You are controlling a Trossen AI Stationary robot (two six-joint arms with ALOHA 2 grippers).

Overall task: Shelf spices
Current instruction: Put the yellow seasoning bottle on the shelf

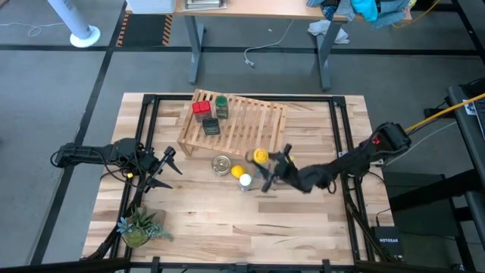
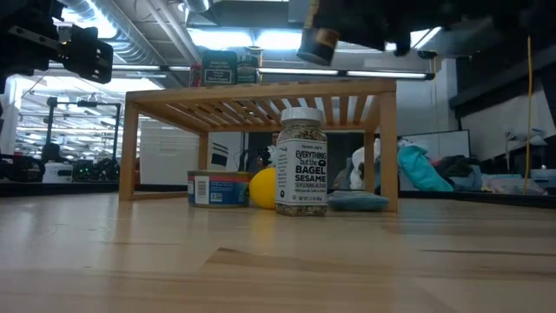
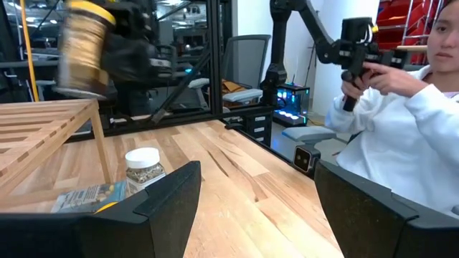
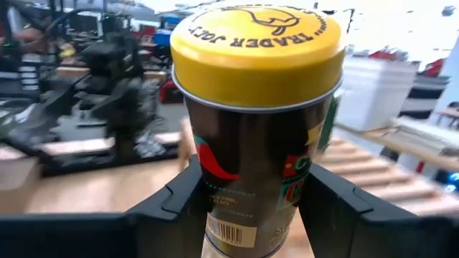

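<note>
1. Carrying the yellow-lidded jar [image 4: 254,122], right gripper [image 1: 267,168] pinching its body between both fingers, just beside the near front edge of the slatted shelf [image 1: 250,121] and raised about level with the rack's top.
2. Keeping the jar upright and clearing the front rail before moving over the slats.
3. Aiming for bare slats, well apart from the red tin [image 1: 201,110], green-lidded jar [image 1: 221,105] and dark grey tin [image 1: 211,127] already up there.
4. Lowering flat across two slats before releasing, judging tipping the main risk.
5. Leaving the white-lidded jar [image 2: 301,162] on the table for later.
6. Resting the left gripper [image 1: 161,171] near the table's left side, fingers spread wide.
</note>
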